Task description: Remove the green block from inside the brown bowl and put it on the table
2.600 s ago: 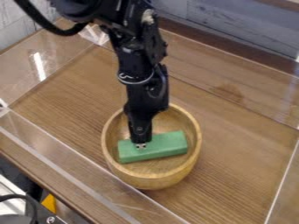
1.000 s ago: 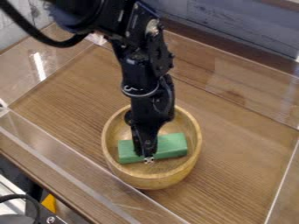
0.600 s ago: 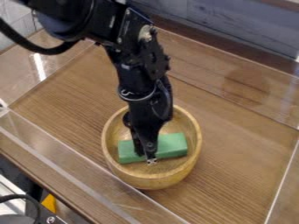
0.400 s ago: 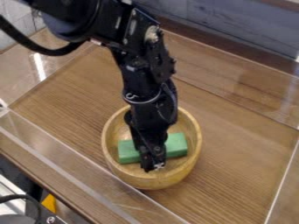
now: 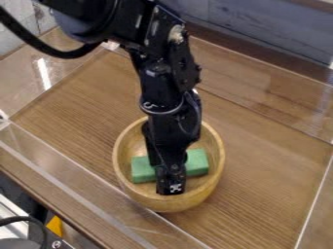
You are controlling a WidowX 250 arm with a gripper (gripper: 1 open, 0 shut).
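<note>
1. The green block lies flat inside the brown bowl, on the bowl's floor, its long side running roughly left to right; it is not on the tabletop yet.
2. The gripper points straight down into the bowl, over the block's near long edge. The fingers look spread apart, but the dark tip hides them too much to say how wide. I cannot tell whether they touch the block, and it does not look lifted.
3. The block looks like a stiff, light bar with plain matte faces, so it should neither deform nor slip much under a pinch.
4. The best hold is likely across its short width near the middle, fingers on the two long faces, so it lifts level.
5. The bowl's thick rim is close; a straight vertical lift should clear it before moving sideways.
</note>
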